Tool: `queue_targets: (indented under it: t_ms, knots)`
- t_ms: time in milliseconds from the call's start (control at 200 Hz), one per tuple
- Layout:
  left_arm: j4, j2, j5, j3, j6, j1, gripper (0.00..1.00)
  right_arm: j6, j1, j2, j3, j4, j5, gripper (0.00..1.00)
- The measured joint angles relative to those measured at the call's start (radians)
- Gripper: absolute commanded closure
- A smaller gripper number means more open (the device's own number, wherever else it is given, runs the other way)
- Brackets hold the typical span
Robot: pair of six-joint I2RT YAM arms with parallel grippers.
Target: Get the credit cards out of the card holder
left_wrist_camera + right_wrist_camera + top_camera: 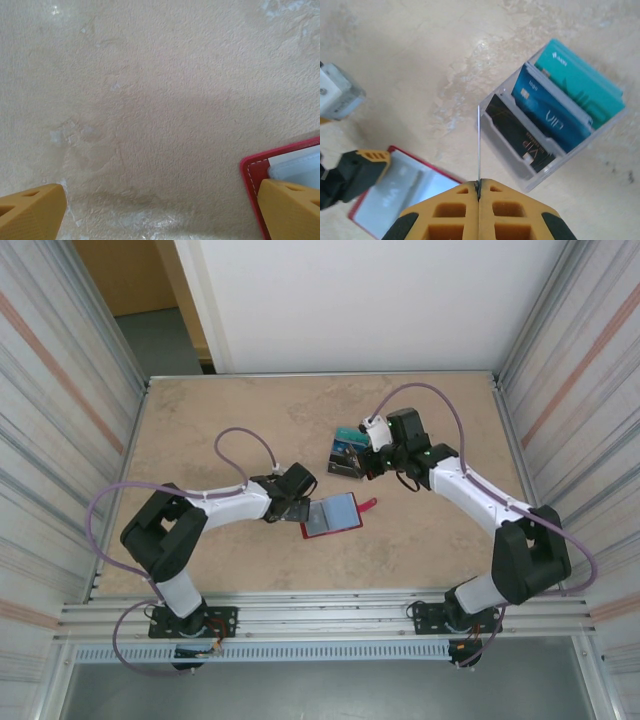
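The opened red leather-like folding card holder (332,515) is laid flat on the surface (220,420), its left edge bracketed by the released left fingers (292,210), while just beyond it a thin edge-on card (479,145) is clenched by the right fingers (452,212).

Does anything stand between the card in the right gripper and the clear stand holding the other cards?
Nothing visible does. The right gripper, shut on a thin card seen edge-on, is close to the clear stand; bare table lies between.
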Motion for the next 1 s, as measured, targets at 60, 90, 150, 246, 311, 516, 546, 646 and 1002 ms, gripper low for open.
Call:
queue_targets:
  t_ms: [60,90,150,246,311,516,546,646,1002]
  knots:
    - [0.002,0.002,-0.001,0.002,0.018,0.001,0.01,-0.069,-0.003,0.031,0.024,0.002,0.007,1.0]
    - [0.002,0.004,-0.001,0.005,0.024,0.002,0.01,-0.103,-0.007,0.05,0.039,0.003,0.008,1.0]
    - [0.003,0.01,-0.001,0.011,0.04,0.004,0.01,-0.161,-0.009,0.085,0.066,0.008,0.01,1.0]
    - [0.011,0.018,0.0,0.02,0.062,0.011,0.01,-0.24,-0.014,0.133,0.106,0.008,0.007,1.0]
    - [0.022,0.026,0.0,0.026,0.071,0.016,0.01,-0.282,-0.014,0.159,0.131,0.007,0.005,1.0]
    - [0.036,0.037,0.002,0.037,0.095,0.031,0.01,-0.367,-0.014,0.225,0.186,0.005,-0.013,1.0]
    - [0.037,0.038,0.002,0.038,0.096,0.032,0.01,-0.377,-0.014,0.235,0.192,0.002,-0.016,1.0]
    - [0.042,0.04,0.005,0.039,0.1,0.037,0.01,-0.396,-0.018,0.261,0.203,-0.005,-0.022,1.0]
    - [0.042,0.04,0.027,0.041,0.108,0.048,0.01,-0.438,-0.056,0.313,0.206,-0.03,-0.05,1.0]
